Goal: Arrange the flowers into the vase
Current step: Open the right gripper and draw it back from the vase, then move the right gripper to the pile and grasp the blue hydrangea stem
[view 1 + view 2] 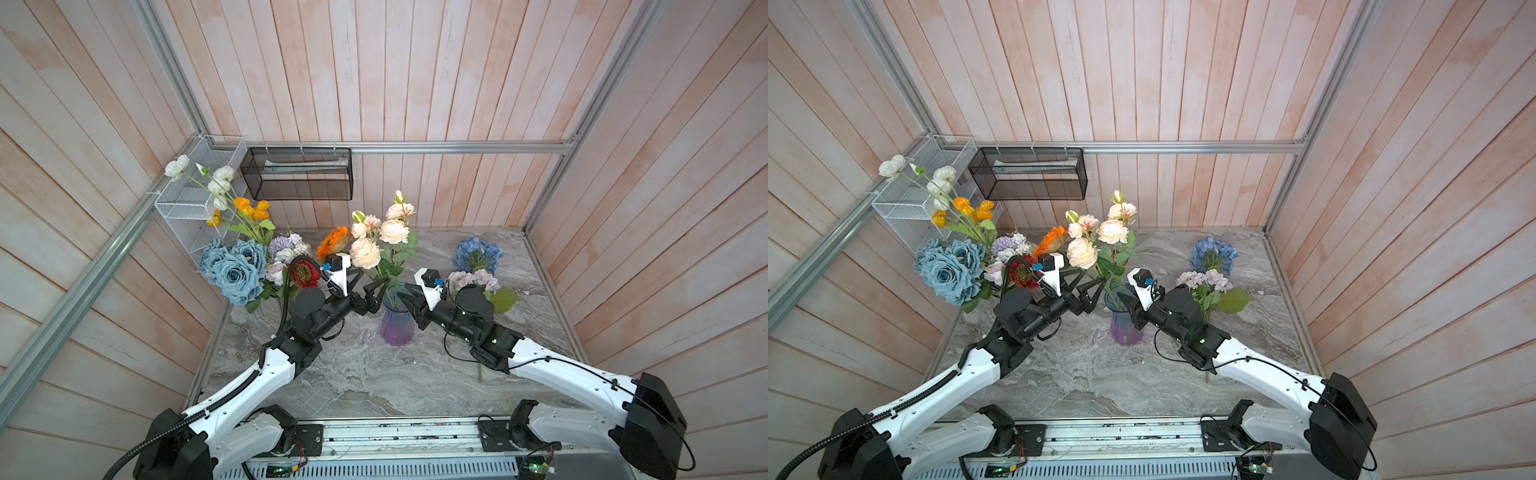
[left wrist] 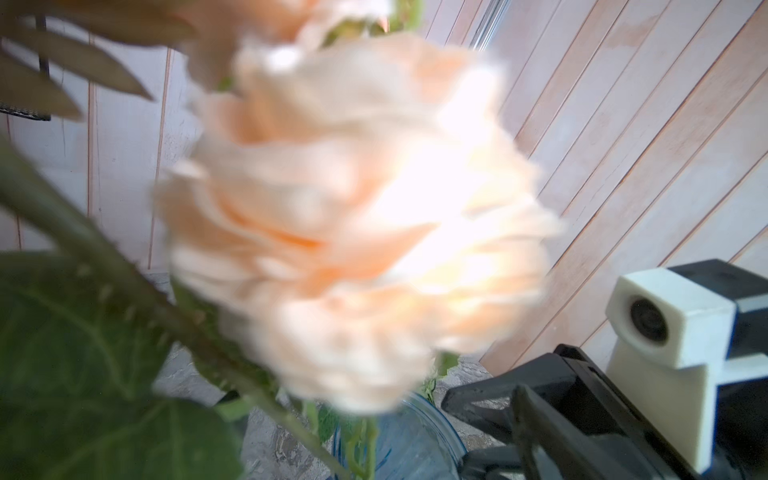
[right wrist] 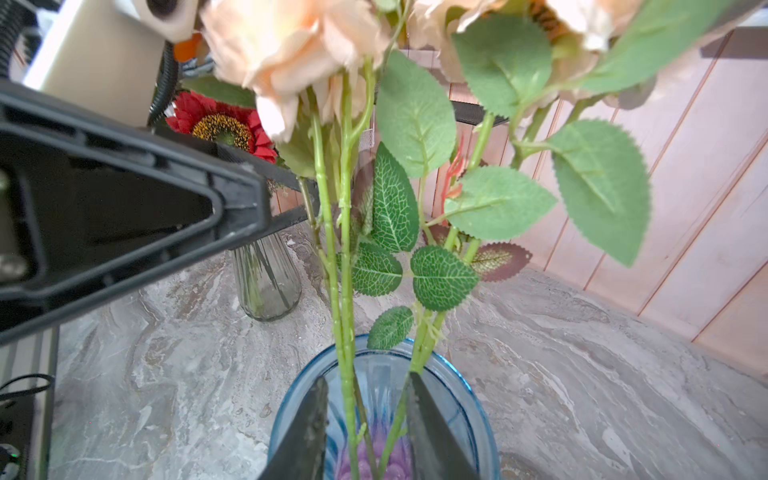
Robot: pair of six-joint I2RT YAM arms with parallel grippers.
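Note:
The peach roses (image 1: pixel 376 239) stand with their stems (image 3: pixel 345 291) in the blue-to-purple glass vase (image 1: pixel 397 326) at mid-table, seen in both top views. My right gripper (image 3: pixel 365 378) sits at the vase mouth, its jaws parted around the stems without pinching them; a top view shows it (image 1: pixel 1120 296) too. My left gripper (image 1: pixel 380 297) is wide open just left of the vase, holding nothing. A blurred peach rose (image 2: pixel 353 232) fills the left wrist view above the vase rim (image 2: pixel 415 440). Blue hydrangea (image 1: pixel 478 253) and a lilac spray (image 1: pixel 473 280) lie on the table to the right.
At far left a clear grey vase (image 3: pixel 266 282) holds dusty-blue roses (image 1: pixel 235 268), orange and white poppies (image 1: pixel 232 199), a lilac-white spray (image 1: pixel 286 249) and red (image 1: pixel 305 273) and orange (image 1: pixel 332 241) sunflowers. A white wire basket (image 1: pixel 195 195) and a black mesh basket (image 1: pixel 297 174) hang on the walls.

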